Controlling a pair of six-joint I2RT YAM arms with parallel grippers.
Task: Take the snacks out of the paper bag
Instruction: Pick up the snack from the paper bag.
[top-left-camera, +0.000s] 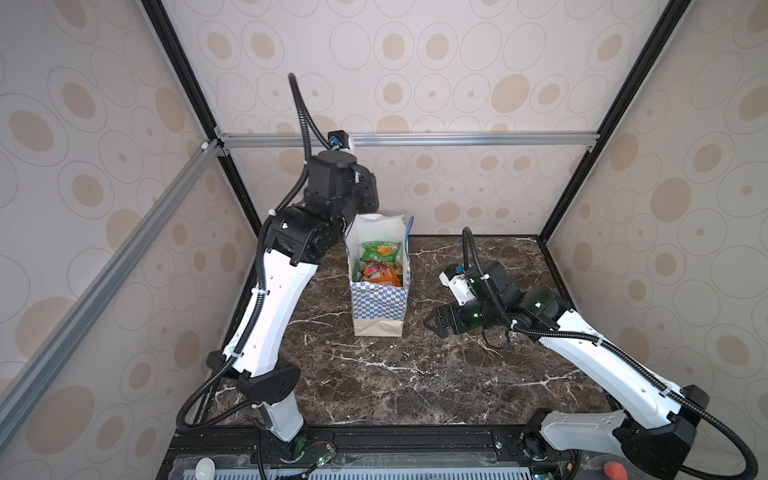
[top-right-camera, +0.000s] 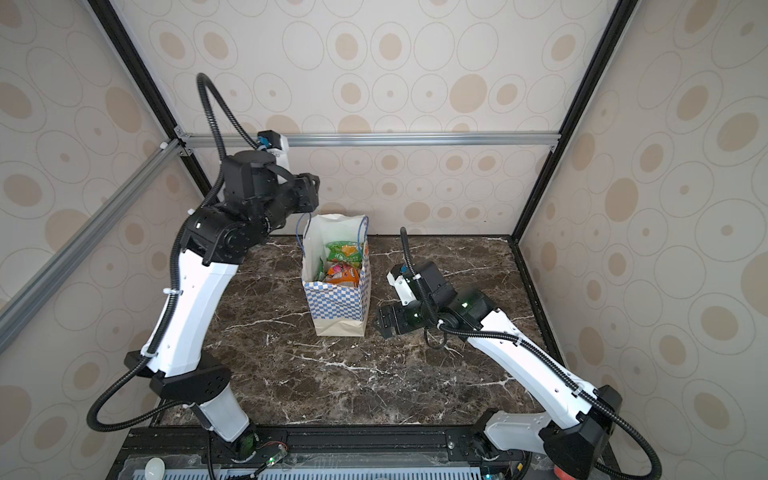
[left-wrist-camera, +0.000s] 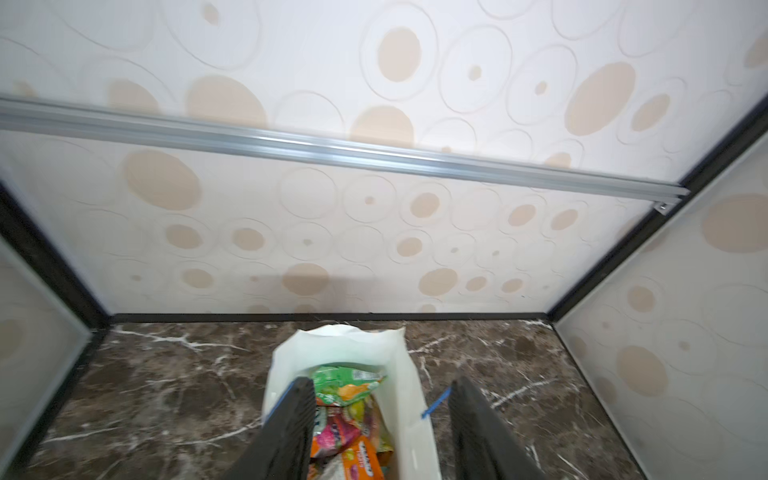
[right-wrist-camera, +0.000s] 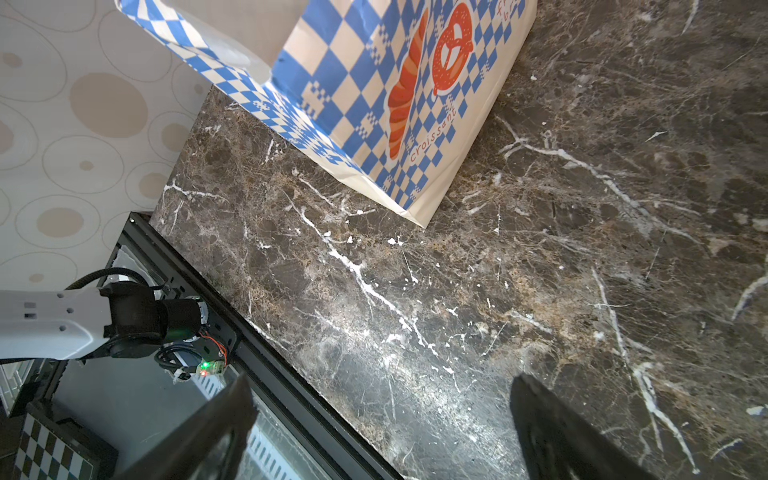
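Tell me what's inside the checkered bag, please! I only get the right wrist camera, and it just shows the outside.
Observer: In both top views a green packet lies on top of the pile inside the paper bag, with an orange packet nearer the robot.
Operator: Where's the other arm?
Observer: The left arm reaches over the bag. In the left wrist view its jaws stand apart above the open mouth, holding nothing.
Operator: Is any snack out yet?
Observer: No packet lies on the table in either top view.
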